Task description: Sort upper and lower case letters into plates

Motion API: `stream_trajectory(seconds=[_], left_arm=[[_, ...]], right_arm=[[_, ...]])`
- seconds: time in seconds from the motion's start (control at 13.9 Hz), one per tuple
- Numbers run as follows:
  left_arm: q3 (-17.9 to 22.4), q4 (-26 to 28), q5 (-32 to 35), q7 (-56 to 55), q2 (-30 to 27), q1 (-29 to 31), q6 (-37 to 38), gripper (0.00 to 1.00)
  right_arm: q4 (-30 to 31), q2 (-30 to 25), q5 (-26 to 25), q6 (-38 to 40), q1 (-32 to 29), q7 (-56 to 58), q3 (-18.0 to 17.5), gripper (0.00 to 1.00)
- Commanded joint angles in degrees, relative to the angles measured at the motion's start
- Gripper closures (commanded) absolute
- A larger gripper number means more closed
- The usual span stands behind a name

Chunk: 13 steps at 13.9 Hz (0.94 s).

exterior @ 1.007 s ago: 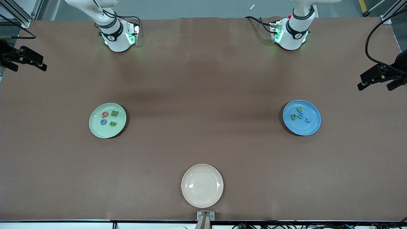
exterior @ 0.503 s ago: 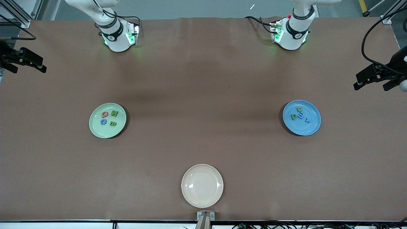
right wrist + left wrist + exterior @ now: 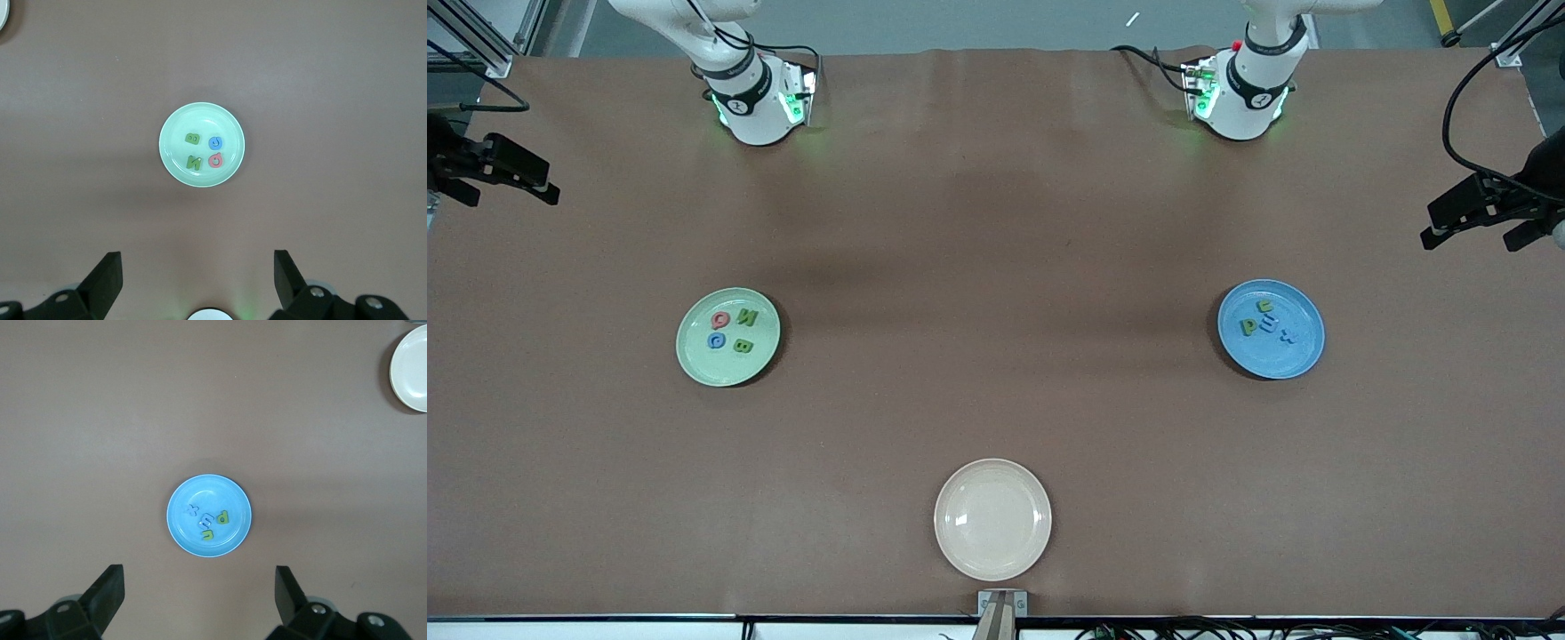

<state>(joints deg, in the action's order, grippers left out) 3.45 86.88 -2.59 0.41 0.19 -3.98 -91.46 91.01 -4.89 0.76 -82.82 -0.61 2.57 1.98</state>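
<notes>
The pale green plate holds several foam letters, among them a red one and a green M. It also shows in the right wrist view. The bright blue plate holds several letters, among them a green p and a blue x. It also shows in the left wrist view. My right gripper is open and empty, high over the right arm's end of the table. My left gripper is open and empty, high over the left arm's end.
An empty cream-white plate sits near the table's front edge, midway between the two ends. It also shows in the left wrist view. The arm bases stand along the table's edge farthest from the front camera.
The left gripper has shifted slightly at its end of the table. The right gripper, the plates and the letters have not moved.
</notes>
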Motion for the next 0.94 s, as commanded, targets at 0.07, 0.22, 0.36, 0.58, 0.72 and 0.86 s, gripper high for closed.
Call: stream_trajectory(seconds=[0.07, 0.22, 0.36, 0.58, 0.72, 0.86], left_arm=[[-0.11, -0.57, 0.22, 0.21, -0.71, 0.37, 0.40, 0.00], [-0.20, -0.57, 0.22, -0.06, -0.37, 0.02, 0.32, 0.00], [-0.38, -0.57, 0.31, -0.14, -0.28, -0.33, 0.14, 0.00], [-0.47, -0.39, 0.75, 0.12, -0.19, -0.50, 0.14, 0.00], [-1.08, -0.48, 1.01, 0.12, -0.19, -0.33, 0.05, 0.00], [-1.17, -0.57, 1.01, 0.12, -0.36, -0.33, -0.21, 0.00]], right_arm=[[2.07, -1.88, 0.65, -1.38, -0.35, 0.25, -0.13, 0.00], [2.16, -1.88, 0.47, -1.46, -0.27, 0.33, -0.13, 0.00], [2.16, -1.97, 0.03, -1.90, -0.27, 0.42, -0.13, 0.00], [2.16, -1.88, -0.23, -2.52, -0.27, 0.68, -0.13, 0.00], [2.15, -1.88, -1.10, -2.70, -0.09, 0.95, -0.22, 0.00], [2.07, -1.88, -1.46, -2.70, 0.00, 0.95, -0.30, 0.00]])
